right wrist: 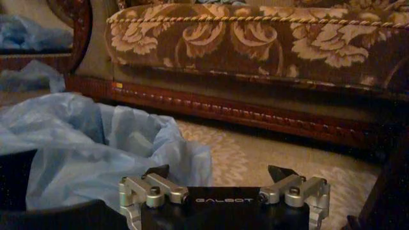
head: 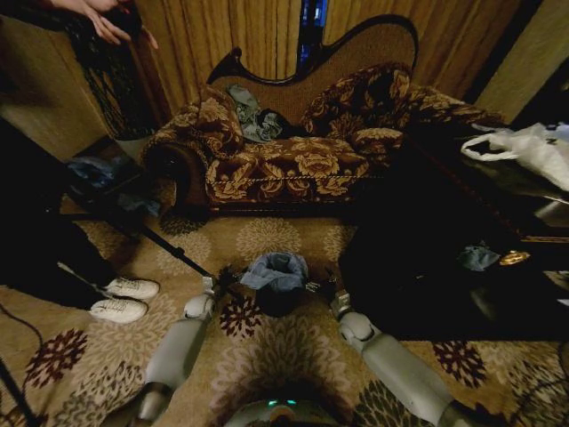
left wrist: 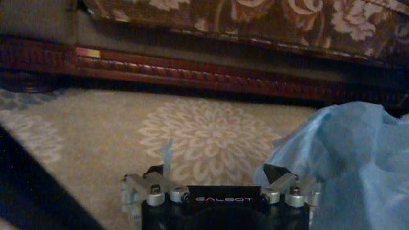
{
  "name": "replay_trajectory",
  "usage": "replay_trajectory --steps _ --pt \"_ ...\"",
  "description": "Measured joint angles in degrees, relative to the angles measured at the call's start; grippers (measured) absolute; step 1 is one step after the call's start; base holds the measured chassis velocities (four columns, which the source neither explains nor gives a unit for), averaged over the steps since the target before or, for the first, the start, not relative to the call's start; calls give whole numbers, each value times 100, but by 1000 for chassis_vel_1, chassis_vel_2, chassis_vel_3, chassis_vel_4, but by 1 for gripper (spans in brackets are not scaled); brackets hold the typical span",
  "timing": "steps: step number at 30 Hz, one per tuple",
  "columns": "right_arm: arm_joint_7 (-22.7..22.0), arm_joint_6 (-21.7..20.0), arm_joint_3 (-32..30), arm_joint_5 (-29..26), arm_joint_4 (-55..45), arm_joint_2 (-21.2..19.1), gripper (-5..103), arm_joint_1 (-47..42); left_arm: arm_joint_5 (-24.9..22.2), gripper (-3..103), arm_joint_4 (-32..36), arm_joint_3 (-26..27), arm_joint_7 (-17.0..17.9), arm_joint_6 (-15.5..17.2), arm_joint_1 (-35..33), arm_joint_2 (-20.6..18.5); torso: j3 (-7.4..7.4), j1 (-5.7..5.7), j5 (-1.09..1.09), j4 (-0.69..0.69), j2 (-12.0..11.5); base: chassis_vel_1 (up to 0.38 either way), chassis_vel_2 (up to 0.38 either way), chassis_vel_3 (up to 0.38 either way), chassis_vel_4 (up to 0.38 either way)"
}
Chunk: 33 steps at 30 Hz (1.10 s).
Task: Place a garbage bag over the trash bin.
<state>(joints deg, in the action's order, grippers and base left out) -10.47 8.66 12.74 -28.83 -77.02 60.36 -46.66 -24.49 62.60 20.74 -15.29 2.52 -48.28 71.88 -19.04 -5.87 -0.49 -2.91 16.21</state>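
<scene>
Both arms reach forward and down from the robot's base onto the patterned carpet [head: 293,356], one on each side of the trash bin [head: 278,301].

Left gripper [left wrist: 217,176]: in the left wrist view the fingers stand spread apart with carpet showing between them and nothing clamped. A thin sliver of blue film stands up just beside one fingertip; cannot tell whether it touches. The bag's bulk lies just beside the other fingertip.

Right gripper [right wrist: 221,175]: released too, fingers apart, floor visible in the gap. The blue film sits just beside one fingertip, not pinched.

The garbage bag [head: 276,269] is light blue, wrinkled and slightly see-through. In the head view it sits bunched over the top of the black bin, folded down around the rim, with the bin's dark lower wall showing beneath it. In the right wrist view the bag [right wrist: 83,143] has a hollow opening in its middle with film piled round the edges. In the left wrist view the bag [left wrist: 351,158] fills the side nearest the bin.

To the robot's left, a pair of white sneakers [head: 124,299] rests on the carpet, well apart from the bin.

Beyond the bin stands a floral sofa [head: 293,151] with a carved dark wood base. A white plastic bag [head: 529,149] lies on a dark table [head: 498,191] at far right.
</scene>
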Motion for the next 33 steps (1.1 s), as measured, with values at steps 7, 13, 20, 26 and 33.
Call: replay_trajectory --steps 7,13,20,26,33 --pt "-26 -8 -47 -73 -85 -22 100 -42 46 100 -495 18 41 -265 125 16 2 1 -1 -8 1 0 0 0 0" --pt "12 -9 -44 -100 -2 4 100 2 -339 100 -964 -61 216 -394 269 52 2 1 0 -6 1 0 0 0 0" --pt "3 -30 -45 -147 5 33 100 53 -605 100 -294 -18 406 367 82 77 -2 -1 -1 7 -1 0 0 0 0" --pt "-53 -40 -105 -176 -55 20 100 -1 -796 100 376 -50 849 1036 17 108 -2 0 1 4 -1 0 0 0 0" --pt "-165 -38 -236 -243 -138 16 100 -106 -776 100 804 -34 945 1306 35 70 -1 -1 1 1 -1 0 0 0 0"
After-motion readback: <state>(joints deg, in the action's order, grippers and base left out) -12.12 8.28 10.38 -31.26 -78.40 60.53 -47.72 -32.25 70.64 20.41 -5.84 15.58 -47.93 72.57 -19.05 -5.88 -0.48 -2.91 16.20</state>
